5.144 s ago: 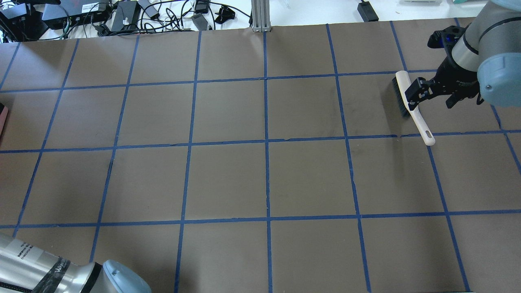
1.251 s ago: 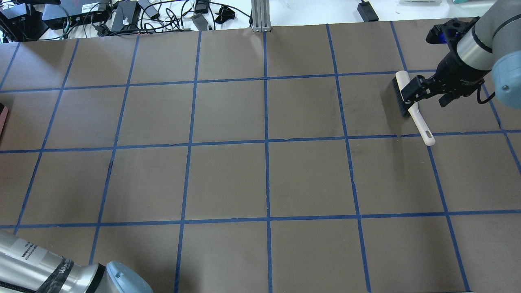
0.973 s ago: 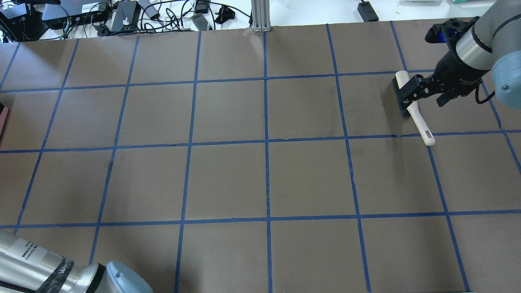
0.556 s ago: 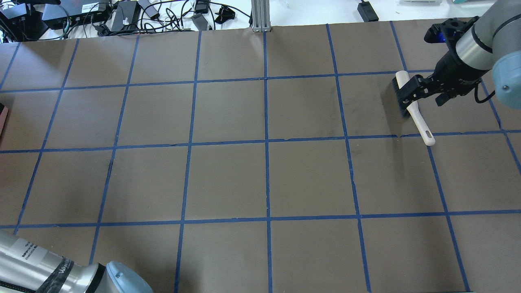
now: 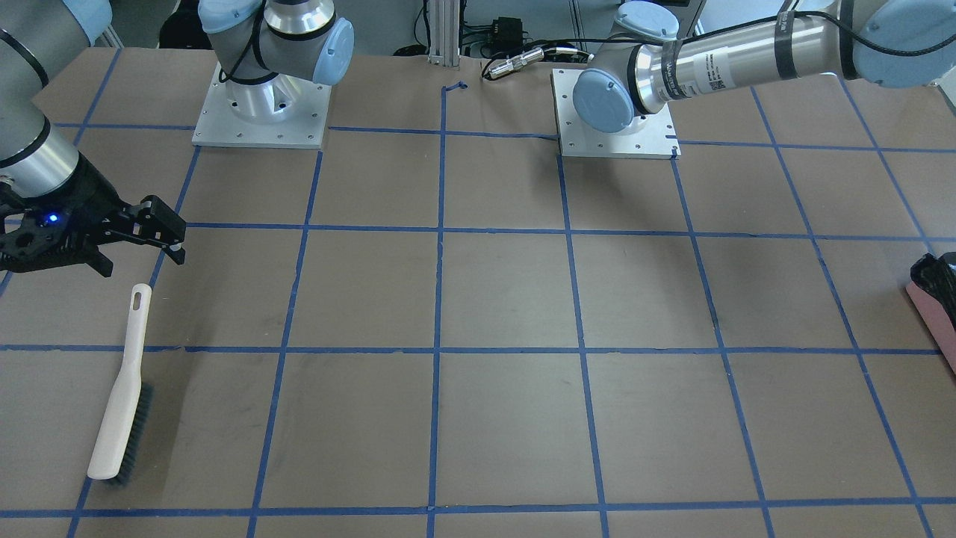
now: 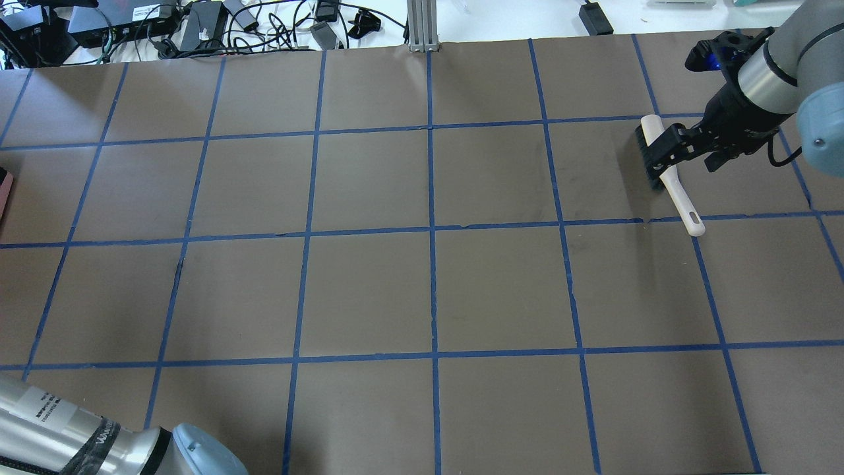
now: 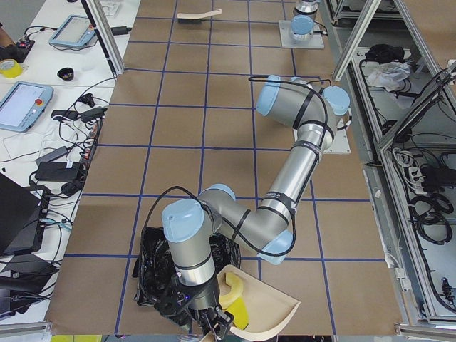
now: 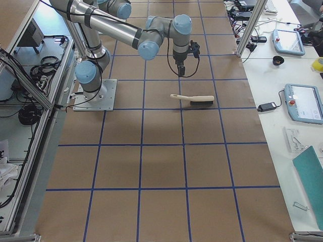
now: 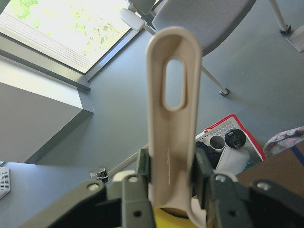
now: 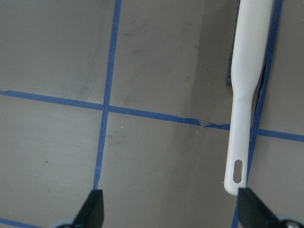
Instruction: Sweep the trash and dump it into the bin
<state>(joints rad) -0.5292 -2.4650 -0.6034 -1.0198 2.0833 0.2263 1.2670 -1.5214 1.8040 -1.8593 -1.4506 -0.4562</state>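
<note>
Right pincer (image 10: 173, 211): drawn back a touch and higher over the last few seconds, wrist now angled more steeply. Fingers spread wide, holding nothing, hanging above the handle end of the brush (image 6: 680, 199).

Brush: unmoved through all of it. Lies flat on the desk (image 6: 422, 290) at the right arm's side, bristles to one side, touched by nothing. By my reading it is set down and done with, so sweeping is over.

Left pincer (image 9: 172, 166): clamped on the dustpan (image 7: 274, 317) handle, which stands straight up between the fingers.

Trash: yellow wedge (image 7: 239, 313) and cream crescent (image 7: 231, 287) sit in the dustpan. The brown lump I cannot pick out for certain.

Bin (image 7: 153, 274): black bag open, at the desk's left end. The dustpan is held just beside it, not yet tipped in.

Remaining, as I judge it: carry the dustpan over the bag and tilt. Pieces look loose enough to slide off early.
</note>
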